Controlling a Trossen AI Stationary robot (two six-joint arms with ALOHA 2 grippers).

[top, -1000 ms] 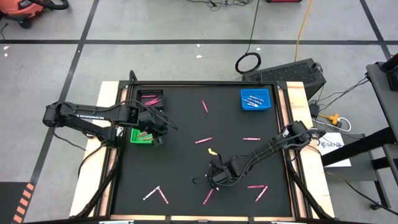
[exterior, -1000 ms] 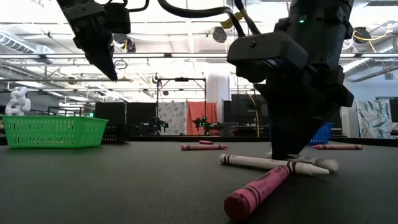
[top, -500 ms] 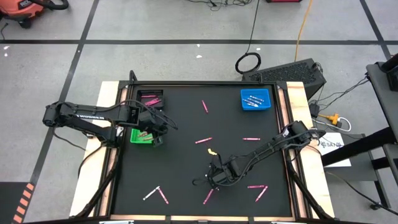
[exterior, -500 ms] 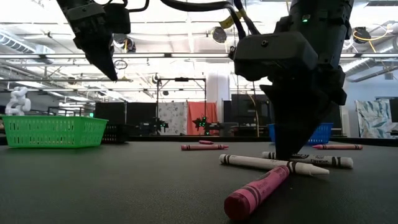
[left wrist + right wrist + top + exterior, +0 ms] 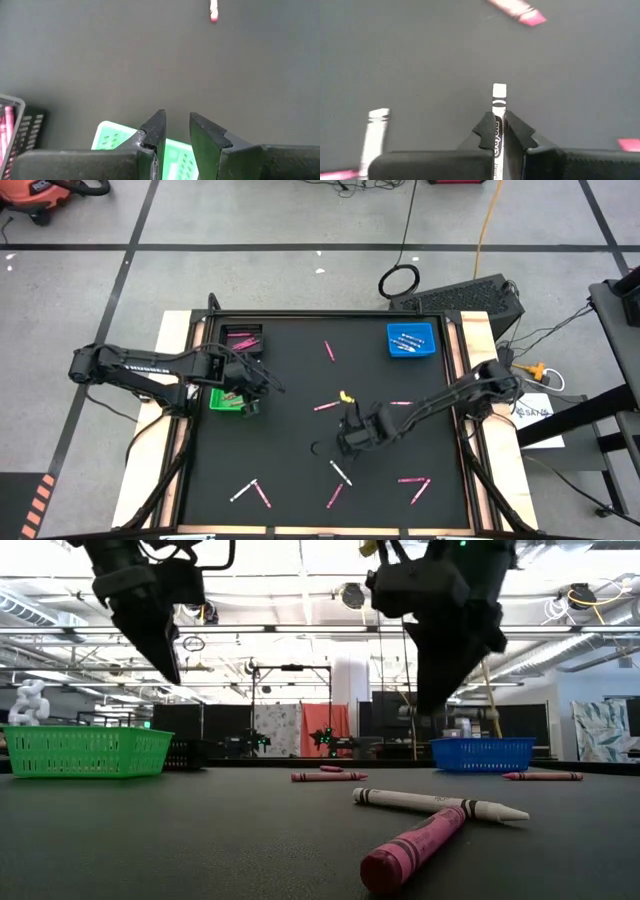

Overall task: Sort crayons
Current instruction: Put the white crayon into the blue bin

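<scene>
Mid-mat, right fingers (image 5: 500, 131) pinching white crayon (image 5: 498, 112), loose crayons (image 5: 341, 472) beneath, left fingers (image 5: 176, 131) narrowly apart over green tray (image 5: 226, 399).

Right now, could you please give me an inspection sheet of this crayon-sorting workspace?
Surface: black tabletop mat, flat, in wooden frame.
Job's things: loose pink crayons scattered; white crayon on mat crossing a pink one; green mesh tray, black tray holding pink crayons, blue tray holding pale crayons.
Clutter: nothing seen.
Grippers: left gripper open, empty, above green tray; right gripper shut on a white paper-wrapped crayon, lifted off mat.
Cables: yellow cable and black cables on floor.
Surroundings: grey taped floor; room with lights beyond.
</scene>
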